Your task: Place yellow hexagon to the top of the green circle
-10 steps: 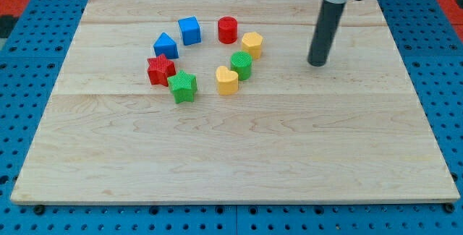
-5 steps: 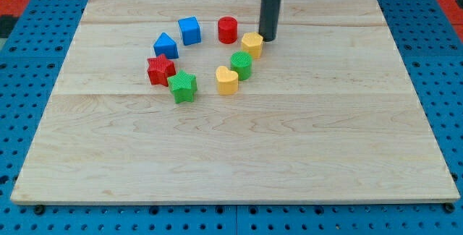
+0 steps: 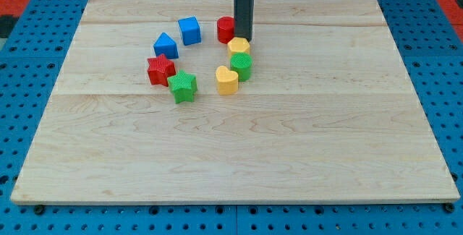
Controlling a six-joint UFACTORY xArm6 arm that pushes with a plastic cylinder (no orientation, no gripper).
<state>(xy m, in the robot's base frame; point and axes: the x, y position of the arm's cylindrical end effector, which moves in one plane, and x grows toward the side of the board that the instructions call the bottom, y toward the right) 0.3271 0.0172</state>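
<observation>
The yellow hexagon sits directly above the green circle and touches its top edge. My tip stands just above the yellow hexagon, touching or nearly touching it, with the red cylinder right beside the rod on the view's left, partly hidden by it.
A yellow heart lies left of the green circle. A green star, a red star, a blue triangular block and a blue cube form an arc at the view's left on the wooden board.
My tip moved from the view's right to the left and up, reaching the yellow hexagon. The hexagon slid left and slightly down and now sits against the green circle's top.
</observation>
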